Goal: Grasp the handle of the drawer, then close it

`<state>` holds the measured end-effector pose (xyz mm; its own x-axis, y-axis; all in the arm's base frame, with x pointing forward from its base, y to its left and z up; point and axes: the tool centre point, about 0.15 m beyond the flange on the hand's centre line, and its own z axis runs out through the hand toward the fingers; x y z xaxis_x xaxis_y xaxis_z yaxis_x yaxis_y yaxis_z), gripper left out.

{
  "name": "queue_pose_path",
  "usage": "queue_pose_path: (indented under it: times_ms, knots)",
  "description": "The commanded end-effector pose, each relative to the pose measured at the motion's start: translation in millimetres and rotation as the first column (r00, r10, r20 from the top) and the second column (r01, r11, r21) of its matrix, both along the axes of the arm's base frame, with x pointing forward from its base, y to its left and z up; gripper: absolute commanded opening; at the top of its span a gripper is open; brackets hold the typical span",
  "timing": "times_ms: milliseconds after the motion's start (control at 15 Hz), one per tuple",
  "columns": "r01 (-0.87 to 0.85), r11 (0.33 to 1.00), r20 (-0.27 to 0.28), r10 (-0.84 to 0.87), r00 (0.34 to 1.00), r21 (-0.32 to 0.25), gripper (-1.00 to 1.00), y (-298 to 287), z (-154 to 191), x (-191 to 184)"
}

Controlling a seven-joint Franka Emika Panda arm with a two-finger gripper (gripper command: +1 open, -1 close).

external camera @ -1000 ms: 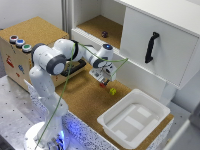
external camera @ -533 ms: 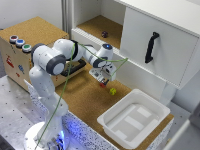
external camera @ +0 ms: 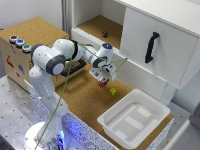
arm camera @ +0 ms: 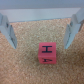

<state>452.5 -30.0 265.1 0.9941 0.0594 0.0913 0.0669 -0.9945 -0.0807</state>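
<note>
We see nothing moved since the earlier frames: our gripper still hovers, fingers released, above a red cube. The tan drawer sits largely hidden behind our arm.

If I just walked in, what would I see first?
Probably the big white robot arm bending over the cork floor, its jaws open above a little red cube with black marks on it. Next, the white tray at the exterior view's right, and the coloured buttons on top of the cork box at its left. A tiny yellow thing lies near the cube.
</note>
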Motion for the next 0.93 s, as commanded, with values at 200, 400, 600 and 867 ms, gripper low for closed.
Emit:
queue_pose_path:
  times_ms: [200, 400, 600, 867]
  knots:
    - [-0.111, 0.991, 0.033, 0.109, 0.994, 0.071, 1.00, 2.3, 33.0, -60.0]
    - [-0.095, 0.993, 0.043, 0.092, 0.995, 0.069, -1.00, 11.5, 36.5, -73.5]
    - [-0.060, 0.997, 0.047, 0.058, 0.997, 0.049, -1.00, 38.3, 31.9, -69.9]
    - [-0.028, 1.000, 0.031, 0.028, 0.999, 0.009, -1.00, 78.4, 25.2, -60.2]
